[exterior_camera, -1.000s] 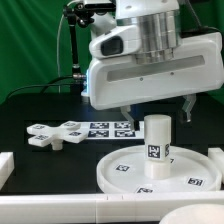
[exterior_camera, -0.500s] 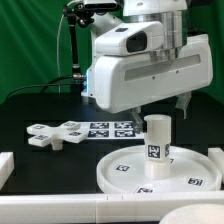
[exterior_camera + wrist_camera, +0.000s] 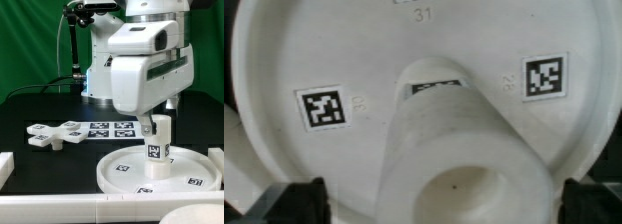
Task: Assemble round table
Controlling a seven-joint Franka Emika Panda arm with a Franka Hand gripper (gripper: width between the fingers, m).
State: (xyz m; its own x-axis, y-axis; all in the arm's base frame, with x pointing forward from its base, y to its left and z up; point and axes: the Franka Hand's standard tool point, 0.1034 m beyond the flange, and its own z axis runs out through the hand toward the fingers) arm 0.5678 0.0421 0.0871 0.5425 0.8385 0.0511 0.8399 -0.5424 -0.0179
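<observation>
Green backdrop (image 3: 30, 40), black tabletop (image 3: 25, 108)

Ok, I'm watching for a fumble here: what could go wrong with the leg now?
The open gripper hangs over the upright leg on the disc. Off-centre, a finger could clip its top and tip it. I can't tell whether the leg is fixed; if loose, closing might shove it across the disc.
</observation>
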